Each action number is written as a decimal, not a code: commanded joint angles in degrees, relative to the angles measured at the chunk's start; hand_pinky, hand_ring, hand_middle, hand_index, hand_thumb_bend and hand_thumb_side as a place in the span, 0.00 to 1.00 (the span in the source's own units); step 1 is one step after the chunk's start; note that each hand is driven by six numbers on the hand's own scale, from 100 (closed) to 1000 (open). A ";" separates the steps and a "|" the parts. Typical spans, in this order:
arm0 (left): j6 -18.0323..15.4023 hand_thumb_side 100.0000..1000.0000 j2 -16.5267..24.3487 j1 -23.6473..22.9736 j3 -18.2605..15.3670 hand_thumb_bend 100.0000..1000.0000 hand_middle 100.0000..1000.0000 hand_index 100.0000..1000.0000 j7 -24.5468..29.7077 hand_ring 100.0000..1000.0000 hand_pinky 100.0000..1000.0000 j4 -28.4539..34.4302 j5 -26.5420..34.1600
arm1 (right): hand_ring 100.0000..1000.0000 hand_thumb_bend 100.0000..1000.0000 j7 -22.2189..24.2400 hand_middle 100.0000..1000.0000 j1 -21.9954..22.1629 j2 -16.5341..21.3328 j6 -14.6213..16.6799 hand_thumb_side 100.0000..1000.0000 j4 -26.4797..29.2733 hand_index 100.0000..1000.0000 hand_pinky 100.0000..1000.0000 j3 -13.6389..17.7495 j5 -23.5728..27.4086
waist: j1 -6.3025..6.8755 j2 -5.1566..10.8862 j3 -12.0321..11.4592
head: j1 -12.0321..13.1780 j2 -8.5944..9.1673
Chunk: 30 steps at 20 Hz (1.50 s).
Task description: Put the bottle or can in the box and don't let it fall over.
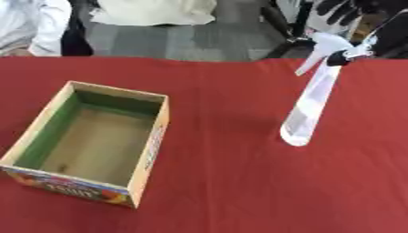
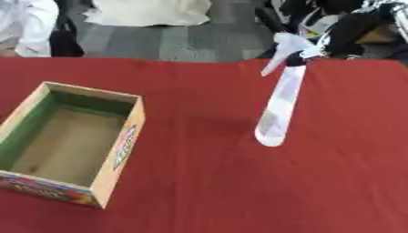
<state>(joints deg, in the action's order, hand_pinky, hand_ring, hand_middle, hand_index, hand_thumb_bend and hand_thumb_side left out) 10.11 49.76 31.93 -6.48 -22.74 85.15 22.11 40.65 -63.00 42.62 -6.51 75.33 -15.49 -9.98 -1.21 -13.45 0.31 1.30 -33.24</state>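
Box (image 1: pixel 88 141) on table (image 1: pixel 223 191), left side; spray bottle (image 1: pixel 311 104) right of box, well apart, tilted.

— How many bottles?
— One: a clear spray bottle (image 1: pixel 307 109) with a white trigger head, hanging tilted from the right hand (image 1: pixel 350 13), its base below the hand and toward the left.
— Boxes?
— One open cardboard box (image 1: pixel 151 136), well apart from that hand, down and to its left, with nothing in it.
— Hands?
— One robot hand shows, dark, at the upper right corner, at the bottle's top. Whether its fingers curl round the neck I cannot tell.
— Cloths?
— One red tablecloth (image 1: pixel 239 191) under it all.
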 commanded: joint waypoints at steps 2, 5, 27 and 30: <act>-0.02 0.63 1.95 1.16 -0.17 0.94 0.74 0.81 0.37 0.73 0.73 1.20 -0.01 | 0.82 0.51 -0.50 0.82 -1.37 1.43 -0.14 0.08 -0.78 0.85 0.84 1.42 -0.76 | 0.02 0.44 -0.33 | -0.56 1.17; -0.03 0.63 2.15 1.29 -0.20 0.94 0.74 0.81 0.42 0.73 0.73 1.36 -0.05 | 0.82 0.50 -0.73 0.82 -1.25 1.59 0.12 0.08 -1.56 0.85 0.84 1.72 -1.26 | -0.13 -0.01 -0.76 | -0.74 1.65; 0.05 0.63 2.45 0.57 -0.13 0.93 0.74 0.81 0.60 0.73 0.73 1.23 -0.08 | 0.78 0.39 0.18 0.79 -0.09 4.51 -0.76 0.00 -1.01 0.82 0.78 3.41 0.90 | -0.02 -1.05 -0.88 | -0.79 1.85; 0.02 0.63 2.47 0.59 -0.13 0.93 0.74 0.81 0.61 0.73 0.73 1.23 -0.03 | 0.75 0.36 0.16 0.77 0.18 4.85 -1.59 0.00 -0.64 0.81 0.76 3.60 1.68 | -0.05 -0.98 -0.81 | -0.86 1.85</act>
<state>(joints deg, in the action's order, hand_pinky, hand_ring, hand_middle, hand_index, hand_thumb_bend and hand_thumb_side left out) 10.21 49.79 31.97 -6.17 -22.34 85.58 22.10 40.91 -61.92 45.26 -7.67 73.54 -12.87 -9.00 -1.43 -15.43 -0.49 0.40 -32.02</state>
